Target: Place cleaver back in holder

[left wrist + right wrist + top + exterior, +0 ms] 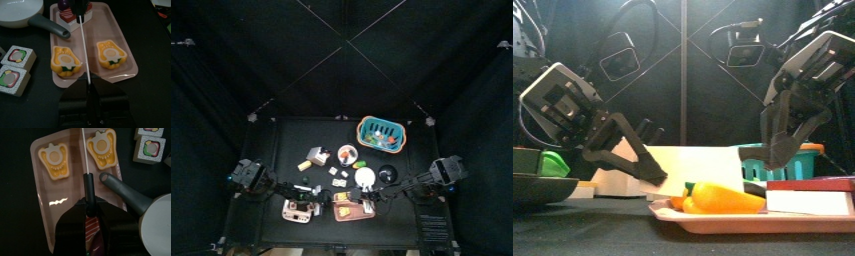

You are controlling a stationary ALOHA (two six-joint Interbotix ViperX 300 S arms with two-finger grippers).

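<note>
Cream-bladed cleaver (pixel 694 165) stands on edge over the pink tray (pixel 100 25), lengthwise between the arms. The right gripper (pixel 87 215) clamps the handle, the left gripper (pixel 87 92) pinches the far end. Can't spot the holder.

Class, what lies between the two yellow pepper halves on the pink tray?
The cleaver, blade edge-on, runs between them; both wrist views show it.

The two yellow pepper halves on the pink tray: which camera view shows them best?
The left wrist view: both yellow pepper halves lie cut side up on the pink tray, a thin blade between them. The right wrist view shows them too, nearer its edge. The front view shows both, side on; in the top view they are too small to tell.
</note>
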